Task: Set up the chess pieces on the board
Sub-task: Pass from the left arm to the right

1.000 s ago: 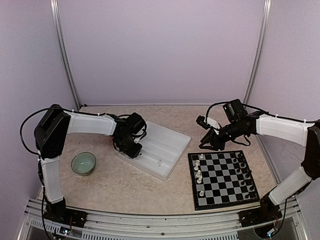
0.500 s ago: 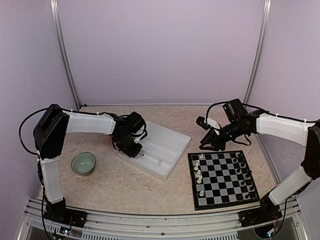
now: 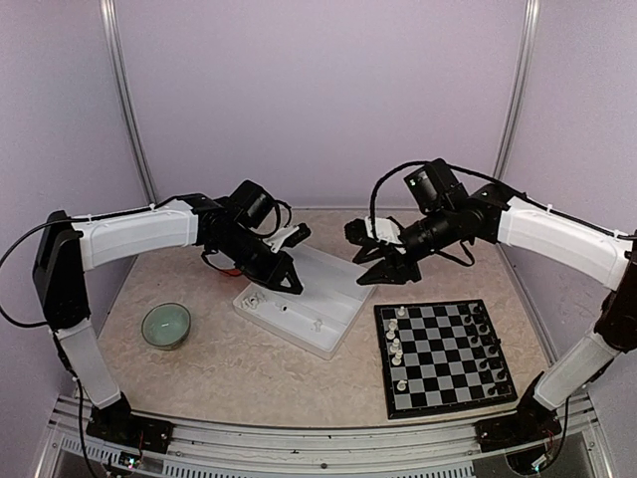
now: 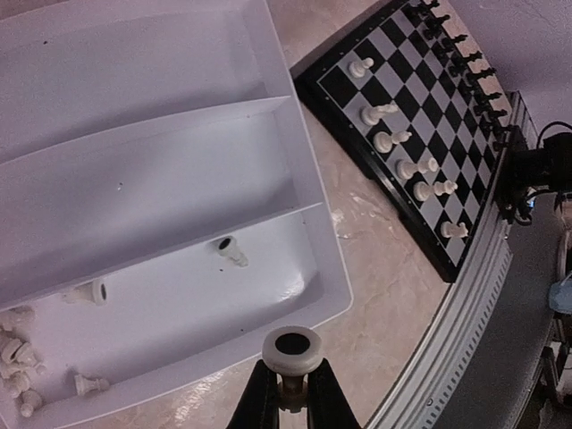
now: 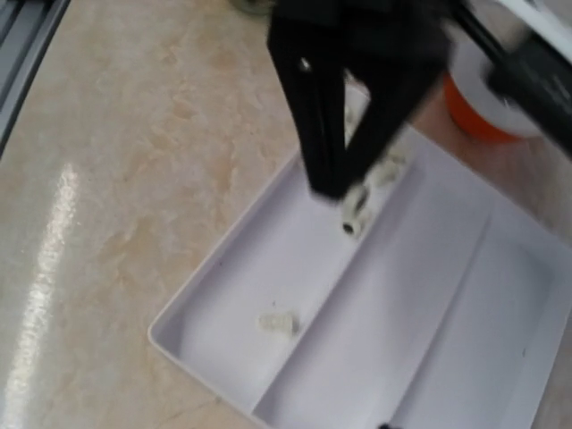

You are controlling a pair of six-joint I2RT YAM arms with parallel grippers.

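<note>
Plainly, the left claw (image 4: 290, 393) pinches one white chess piece (image 4: 290, 350) at its very tips, above the tray's (image 4: 161, 170) near edge. So shallow a hold could let it twist free before reaching the board (image 4: 447, 134). The right claw (image 3: 373, 257) hangs spread and empty nearby, risking a bump. Six white pieces stand on the board. Two lie apart in the tray, beside an uncountable cluster.
</note>
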